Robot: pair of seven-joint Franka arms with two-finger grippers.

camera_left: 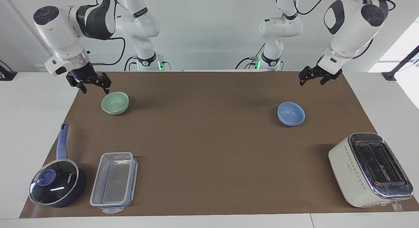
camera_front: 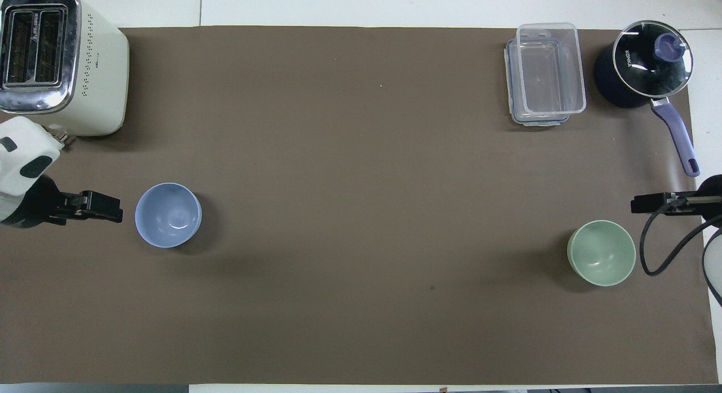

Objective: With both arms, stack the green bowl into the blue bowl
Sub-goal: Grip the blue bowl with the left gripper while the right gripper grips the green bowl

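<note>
The right tool (camera_left: 93, 86), fingers spread and empty, should drop squarely over the green bowl (camera_left: 115, 103) rim near the worktop's robot-side edge; the left tool (camera_left: 313, 78) is moving down, also spread.

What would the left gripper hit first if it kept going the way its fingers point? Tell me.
Likely the brown mat, just short of the blue bowl. The left gripper hangs over the mat's edge with its fingers angled down toward the bowl; depth is uncertain, so the bowl's rim is possible.

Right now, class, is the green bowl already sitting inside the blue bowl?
No, the green bowl rests on the mat at the right arm's end, well apart from the blue bowl.
</note>
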